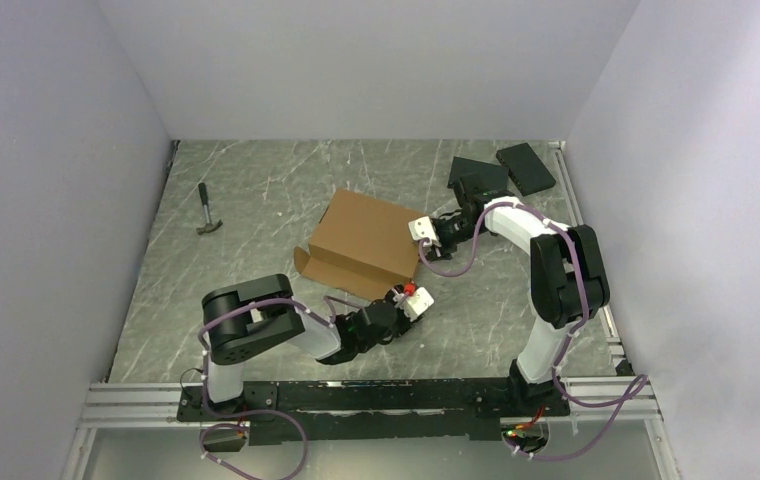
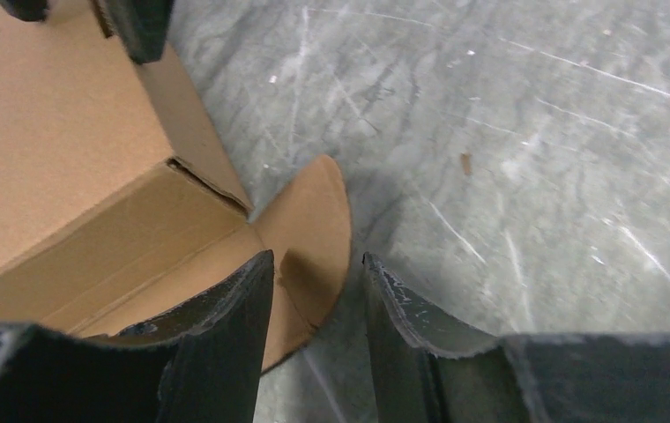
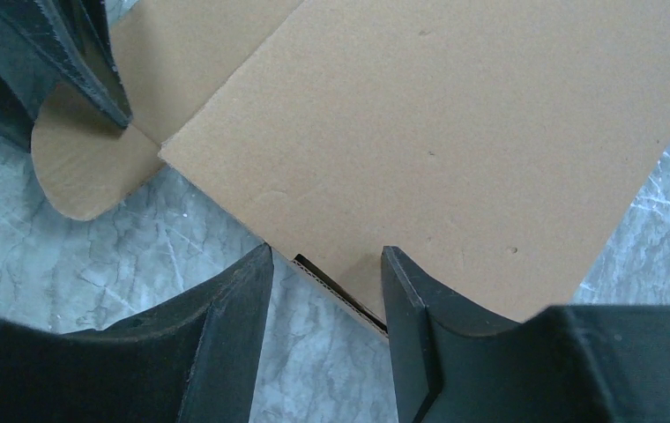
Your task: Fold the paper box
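Observation:
The paper box [image 1: 366,240] lies on the table's middle, a brown cardboard mailer with its lid down. My left gripper [image 1: 416,296] is at its near right corner. In the left wrist view the box [image 2: 58,132] fills the left side, and a rounded flap [image 2: 314,220] lies flat on the table under my open left gripper [image 2: 318,257]. My right gripper [image 1: 419,235] is at the box's right edge. In the right wrist view it [image 3: 327,249] stands open astride the lid's [image 3: 455,132] edge, without pinching it. The rounded flap [image 3: 85,176] shows at the upper left.
A hammer [image 1: 206,212] lies at the far left of the marbled table. Two black slabs [image 1: 526,168] [image 1: 478,178] sit at the far right, behind my right arm. White walls close in three sides. A metal rail [image 1: 356,400] runs along the near edge.

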Controlling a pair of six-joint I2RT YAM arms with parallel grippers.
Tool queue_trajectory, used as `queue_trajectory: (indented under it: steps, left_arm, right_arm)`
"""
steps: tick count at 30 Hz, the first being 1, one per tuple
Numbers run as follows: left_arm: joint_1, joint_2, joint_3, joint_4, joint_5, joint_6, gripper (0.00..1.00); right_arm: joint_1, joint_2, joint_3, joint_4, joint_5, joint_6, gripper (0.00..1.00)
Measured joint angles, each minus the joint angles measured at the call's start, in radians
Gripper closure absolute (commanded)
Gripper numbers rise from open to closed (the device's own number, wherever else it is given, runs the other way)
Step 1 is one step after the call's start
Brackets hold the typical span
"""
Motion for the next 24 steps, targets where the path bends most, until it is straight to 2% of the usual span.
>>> queue_trajectory:
  steps: [7,14,20,22,24]
  left_arm:
    - [-0.005,0.021,0.023,0.004,-0.069,0.005,0.63]
    - [-0.006,0.021,0.020,0.008,-0.121,-0.005,0.67]
    - [-0.006,0.021,0.006,0.016,-0.140,-0.033,0.68]
    - [-0.006,0.020,-0.001,0.021,-0.146,-0.050,0.66]
    - [-0.006,0.017,-0.010,0.027,-0.152,-0.070,0.59]
  right_arm:
    - [0.002,0.001,0.002,0.000,0.000,0.001,0.50]
    - [0.002,0.002,0.003,-0.001,0.000,0.005,0.51]
    - [0.003,0.004,0.006,-0.003,-0.001,0.008,0.51]
    - [0.003,0.005,0.007,-0.004,-0.001,0.008,0.51]
    - [0.004,0.005,0.008,-0.004,-0.001,0.009,0.51]
